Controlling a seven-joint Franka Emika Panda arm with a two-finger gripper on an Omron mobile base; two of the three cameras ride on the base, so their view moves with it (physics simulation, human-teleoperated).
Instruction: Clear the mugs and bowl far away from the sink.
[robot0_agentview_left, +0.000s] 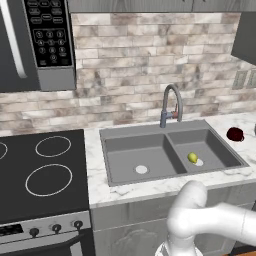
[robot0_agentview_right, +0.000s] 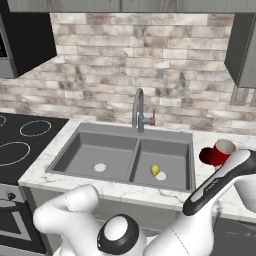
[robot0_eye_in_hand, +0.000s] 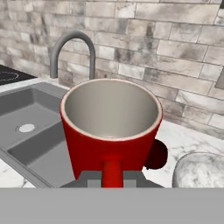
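Note:
In the hand view a bright red mug (robot0_eye_in_hand: 110, 131) with a pale inside stands upright close in front of the camera. My gripper (robot0_eye_in_hand: 112, 177) is shut on its handle. In the right base view that red mug (robot0_agentview_right: 223, 149) is over the counter just right of the sink (robot0_agentview_right: 125, 156), partly behind my forearm. The dark maroon mug (robot0_eye_in_hand: 155, 154) sits right behind it, seen also on the counter right of the sink (robot0_agentview_left: 165, 155) as a dark mug (robot0_agentview_left: 235, 134). The silvery mottled bowl (robot0_eye_in_hand: 199, 171) lies at the lower right of the hand view.
A small yellow fruit (robot0_agentview_left: 192, 157) lies in the sink's right basin, under the curved faucet (robot0_agentview_left: 171, 105). A black stovetop (robot0_agentview_left: 40, 170) lies left of the sink, with a microwave (robot0_agentview_left: 35, 40) above it. A brick wall backs the counter.

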